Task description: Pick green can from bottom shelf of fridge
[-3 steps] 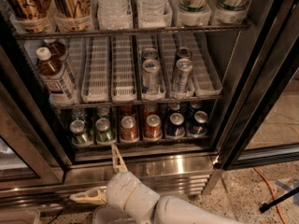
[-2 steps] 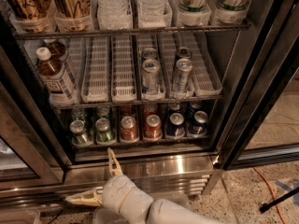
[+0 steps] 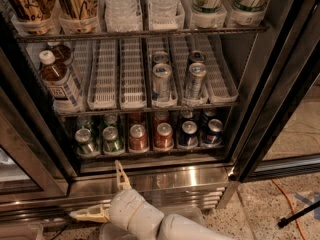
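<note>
With jaws spread wide, the gripper (image 3: 96, 190) is held below the bottom shelf (image 3: 150, 153); the upright green can (image 3: 112, 140) is found above, farther in.

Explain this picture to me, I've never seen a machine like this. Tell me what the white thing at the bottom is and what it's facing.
There is one camera view, looking past the robot's white arm into an open drinks fridge. At the arm's end is the gripper, a two-finger claw; its tan fingers are spread wide and hold nothing, low in front of the steel base panel. The bottom shelf carries short cans: green cans on the left, red-brown cans in the middle, dark blue cans on the right. The rack above has tall silver cans.
</note>
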`<state>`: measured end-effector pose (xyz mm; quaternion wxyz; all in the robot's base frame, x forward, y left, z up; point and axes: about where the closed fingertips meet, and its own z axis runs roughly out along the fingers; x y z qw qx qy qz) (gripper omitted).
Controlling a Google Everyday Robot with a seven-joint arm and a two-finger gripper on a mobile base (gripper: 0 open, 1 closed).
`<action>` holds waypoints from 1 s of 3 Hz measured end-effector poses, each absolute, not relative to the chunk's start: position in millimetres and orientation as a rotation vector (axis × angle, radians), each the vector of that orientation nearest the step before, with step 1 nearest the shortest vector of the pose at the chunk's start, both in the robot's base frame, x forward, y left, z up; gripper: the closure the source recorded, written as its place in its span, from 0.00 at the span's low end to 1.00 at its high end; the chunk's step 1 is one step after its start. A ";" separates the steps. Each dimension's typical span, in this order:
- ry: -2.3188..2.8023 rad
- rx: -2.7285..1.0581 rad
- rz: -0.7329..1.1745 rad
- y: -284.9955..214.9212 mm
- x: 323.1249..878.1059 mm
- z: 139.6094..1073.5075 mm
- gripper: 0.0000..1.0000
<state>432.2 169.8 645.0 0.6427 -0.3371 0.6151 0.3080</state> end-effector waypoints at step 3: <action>1.386 -0.748 0.678 170.0 507.9 617.2 0.00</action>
